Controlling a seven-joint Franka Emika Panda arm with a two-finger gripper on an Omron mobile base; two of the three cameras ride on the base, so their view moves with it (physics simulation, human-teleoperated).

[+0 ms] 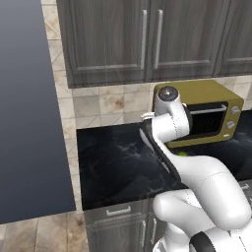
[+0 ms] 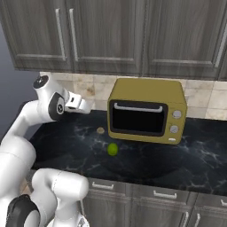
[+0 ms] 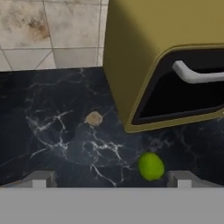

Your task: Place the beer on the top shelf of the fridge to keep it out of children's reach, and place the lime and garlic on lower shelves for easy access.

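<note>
- While I scan from biggest to smallest, the fridge [image 1: 27, 113] stands at the far left, its grey door shut as far as I can tell, though I judge the beer has likely been loaded already.
- Next comes the black marble tabletop [image 2: 66, 146], with the yellow microwave [image 2: 146, 111] on it.
- I see the gripper [image 2: 86, 105] raised over the tabletop, jaws spread wide and holding nothing.
- I find the lime [image 2: 112, 149] on the tabletop, just in front of the microwave's left corner.
- I find the garlic [image 2: 100, 131] near the lime, closer to the wall, beside the microwave.
- I cannot spot the beer, so only the lime and garlic look left to do.
</note>
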